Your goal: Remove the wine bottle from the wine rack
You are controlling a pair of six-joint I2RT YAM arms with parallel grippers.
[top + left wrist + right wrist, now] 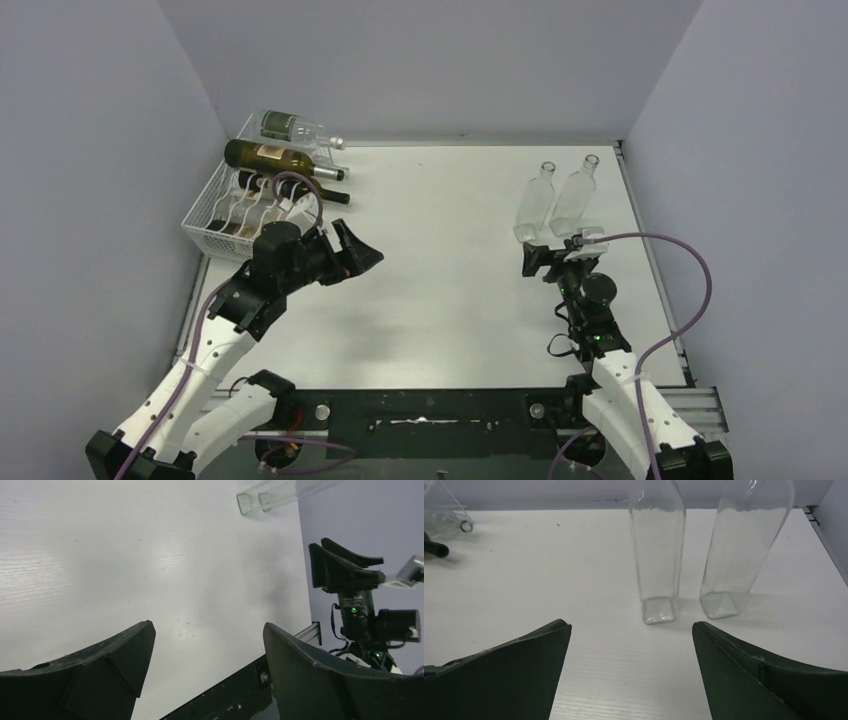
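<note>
The whitish wine rack stands at the table's back left. It holds a clear bottle on top, a dark green labelled wine bottle below it and another dark bottle lower down, necks pointing right. My left gripper is open and empty, just right of the rack's front end, over bare table. My right gripper is open and empty, just in front of two upright clear bottles.
The two clear square bottles stand side by side at the back right. Their bases and my right gripper show in the left wrist view. Grey walls enclose the table; a black rail runs along its near edge.
</note>
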